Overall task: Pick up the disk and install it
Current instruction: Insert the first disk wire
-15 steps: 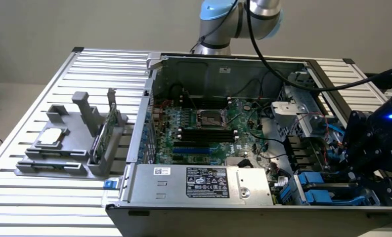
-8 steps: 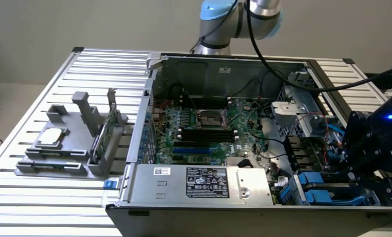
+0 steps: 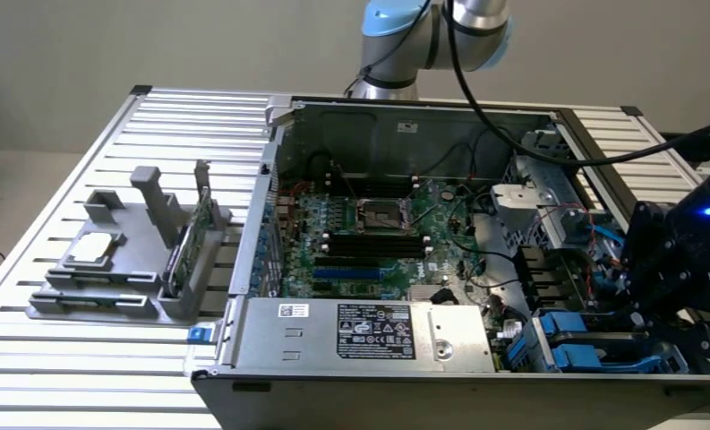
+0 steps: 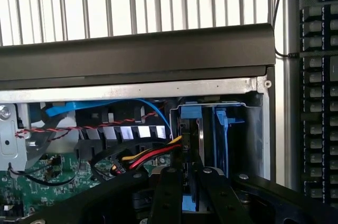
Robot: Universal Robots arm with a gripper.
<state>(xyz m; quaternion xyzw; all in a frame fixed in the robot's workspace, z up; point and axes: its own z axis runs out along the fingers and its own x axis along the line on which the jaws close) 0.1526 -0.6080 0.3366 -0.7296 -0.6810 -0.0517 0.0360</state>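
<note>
Black gripper (image 4: 182,203), seen from the wrist view: two dark fingers (image 4: 165,197) drawn close together with a sliver of blue showing between them low down. They look pinched on the blue carrier edge of the disk (image 4: 222,139), the flat silver-grey drive framed by blue plastic rails, which stands on edge inside the grey sheet-metal drive bay (image 4: 256,129) at the corner of the open computer case (image 4: 158,84). Whether the drive is fully seated in the bay cannot be told.

In the exterior view the gripper (image 3: 671,336) hangs low over the same bay at the view's right, near corner, blue carriers (image 3: 576,345) visible beneath it.

Handling, as judged: rigid metal body, moderately weighty for its size, sensitive to knocks. Bare metal faces likely slick; the plastic rails give better purchase and are the sensible place to hold. Rails may flex a little if squeezed hard.

Just beside the bay: red, yellow and black power wires (image 4: 153,155) and a blue data cable (image 4: 95,109). Green motherboard (image 3: 367,233) fills the case floor. Grey plastic fixture (image 3: 133,269) sits well apart on the slatted aluminium table (image 3: 44,215), holding a small silver square chip (image 3: 94,249).
</note>
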